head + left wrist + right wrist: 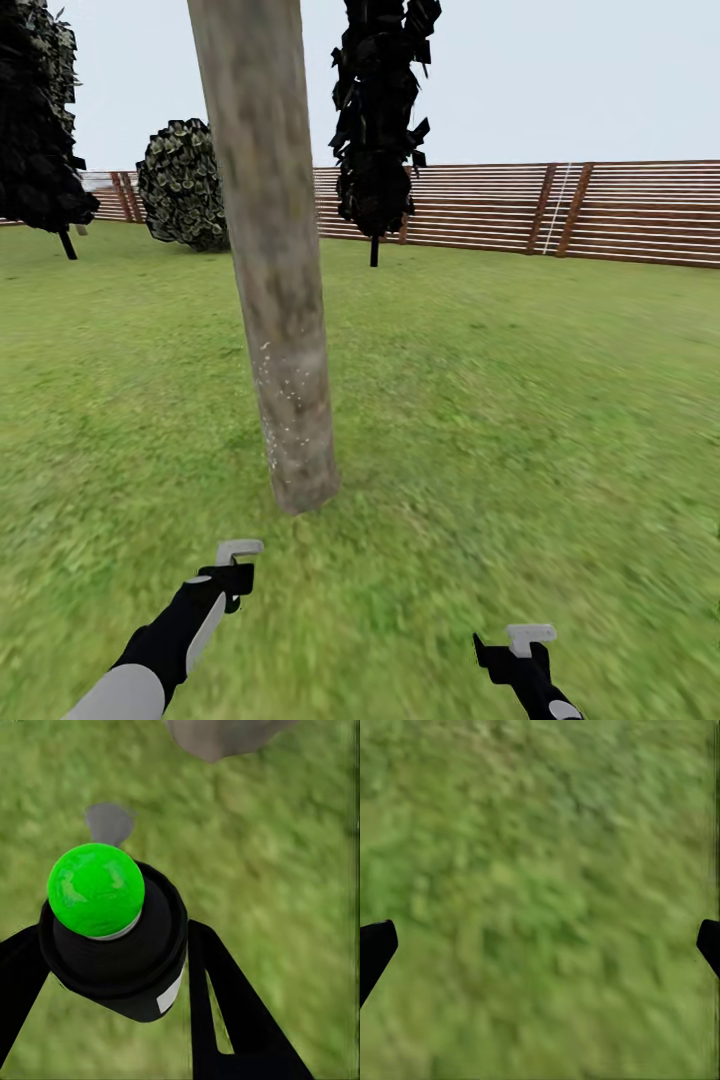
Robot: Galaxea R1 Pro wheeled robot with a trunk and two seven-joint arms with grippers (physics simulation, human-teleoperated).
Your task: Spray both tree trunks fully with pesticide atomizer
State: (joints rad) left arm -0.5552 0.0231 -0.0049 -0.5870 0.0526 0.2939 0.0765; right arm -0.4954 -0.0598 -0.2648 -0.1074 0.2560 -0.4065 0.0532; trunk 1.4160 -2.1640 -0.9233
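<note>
one tree trunk [275, 270], one atomizer [112, 934] in left gripper [105, 967].

Green lawn [520, 400], brown slat fence [620, 215], pale overcast sky [560, 80].

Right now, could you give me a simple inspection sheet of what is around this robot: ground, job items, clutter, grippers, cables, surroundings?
Surface: green grass lawn, blurred close up.
Job's things: thick pale tree trunk straight ahead, small white specks on its lower part; spray bottle, black with a green top.
Clutter: nothing seen.
Grippers: left gripper shut on the spray bottle, pointed toward the trunk's base; right gripper open over bare grass.
Cables: nothing seen.
Surroundings: brown slatted fence, two slim black-leaved trees, a round bush, pale sky.
</note>
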